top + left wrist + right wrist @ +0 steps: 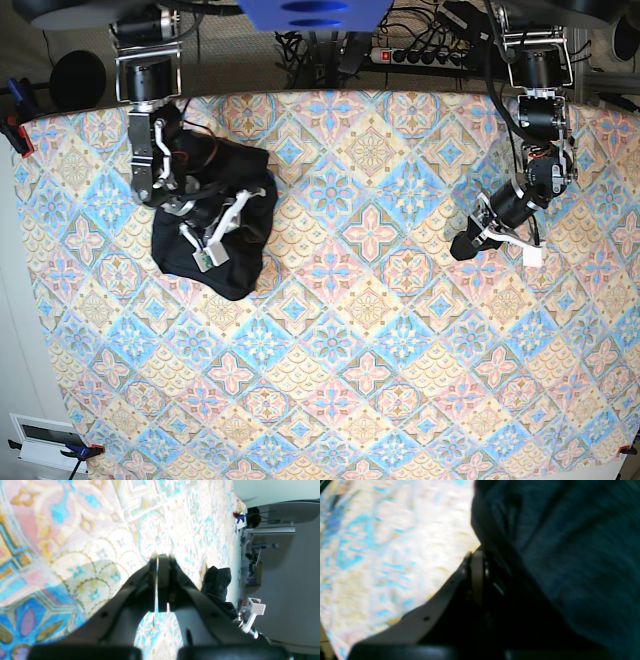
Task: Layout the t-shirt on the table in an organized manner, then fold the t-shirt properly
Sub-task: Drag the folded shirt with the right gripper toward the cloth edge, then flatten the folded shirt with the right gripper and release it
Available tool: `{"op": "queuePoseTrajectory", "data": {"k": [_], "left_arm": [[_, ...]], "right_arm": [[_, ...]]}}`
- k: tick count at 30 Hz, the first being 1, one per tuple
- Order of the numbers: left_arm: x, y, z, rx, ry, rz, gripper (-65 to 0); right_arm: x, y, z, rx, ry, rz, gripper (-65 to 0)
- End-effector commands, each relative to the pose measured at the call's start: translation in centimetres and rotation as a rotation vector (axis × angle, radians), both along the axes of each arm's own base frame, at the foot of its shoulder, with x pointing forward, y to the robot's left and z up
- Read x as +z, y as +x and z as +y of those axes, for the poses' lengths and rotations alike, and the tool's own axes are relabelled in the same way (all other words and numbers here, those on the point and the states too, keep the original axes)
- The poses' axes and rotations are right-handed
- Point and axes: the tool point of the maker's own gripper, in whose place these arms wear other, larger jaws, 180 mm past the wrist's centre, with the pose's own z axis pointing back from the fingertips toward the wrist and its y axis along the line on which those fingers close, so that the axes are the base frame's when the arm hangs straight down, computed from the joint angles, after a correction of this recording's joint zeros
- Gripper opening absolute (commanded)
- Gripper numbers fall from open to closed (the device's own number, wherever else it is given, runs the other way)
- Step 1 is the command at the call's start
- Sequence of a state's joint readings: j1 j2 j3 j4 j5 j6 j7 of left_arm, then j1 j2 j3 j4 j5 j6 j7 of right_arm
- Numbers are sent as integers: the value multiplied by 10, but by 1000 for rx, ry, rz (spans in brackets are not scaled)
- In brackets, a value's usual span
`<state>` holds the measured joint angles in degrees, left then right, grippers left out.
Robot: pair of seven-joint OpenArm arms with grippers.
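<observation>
Over on the base view's left, the black t-shirt [215,235] sits in a crumpled heap near the far edge of the table [370,330], nowhere near laid out. The patterned cloth of pastel diamonds is bare across the middle and the near side.

The right gripper [207,250] is down on that heap, its white-sided fingers lying across the dark fabric. From the right wrist camera the jaws are pressed together, pads meeting at the tip [477,555], and the t-shirt [557,555] fills the frame just beside them, bunched in folds. Is any cloth pinched between those pads? The picture is too blurred and dark to tell; fabric lies right against the finger, that much is clear.

The left gripper [463,245] hangs over open tablecloth on the base view's right, well apart from the shirt. Its wrist camera shows the two fingers closed tight on one another [162,560], nothing between them, with floral tiles [100,542] beneath and the dark lump of the t-shirt [216,580] far across the table.
</observation>
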<state>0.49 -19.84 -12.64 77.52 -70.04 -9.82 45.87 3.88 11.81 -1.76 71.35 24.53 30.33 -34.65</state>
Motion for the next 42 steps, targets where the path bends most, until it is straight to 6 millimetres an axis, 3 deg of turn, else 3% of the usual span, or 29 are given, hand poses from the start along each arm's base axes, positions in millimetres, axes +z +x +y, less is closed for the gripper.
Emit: {"op": "queuePoseTrajectory", "data": {"k": [1, 6, 9, 12, 19, 24, 29, 34, 38, 42], "left_arm": [[16, 9, 5, 6, 1, -51, -648], [16, 9, 4, 4, 1, -51, -648], [16, 9, 4, 4, 1, -51, -648], [14, 9, -4, -6, -10, -50, -648], [13, 9, -9, -16, -11, -47, -648], [11, 8, -15, -34, -12, -41, -648], [10, 7, -16, -35, -13, -41, -648], [10, 7, -16, -36, -14, -40, -648], [10, 7, -16, -39, -14, -38, -648], [10, 7, -16, -39, -14, -38, -648]], "right_arm": [[-28, -22, -40, 24, -213, 125, -650], [-13, -20, -46, 121, -275, 74, -650], [-4, -23, -29, 229, -314, 33, -650], [18, -18, -12, 287, -324, -48, -650], [59, -43, 21, 355, -288, -182, -650], [72, -71, 37, 388, -256, -211, -650], [77, -83, 43, 402, -245, -219, -650], [63, -98, 41, 404, -240, -163, -650], [37, -104, 29, 386, -252, -82, -650], [21, -101, 3, 317, -273, -28, -650]]}}
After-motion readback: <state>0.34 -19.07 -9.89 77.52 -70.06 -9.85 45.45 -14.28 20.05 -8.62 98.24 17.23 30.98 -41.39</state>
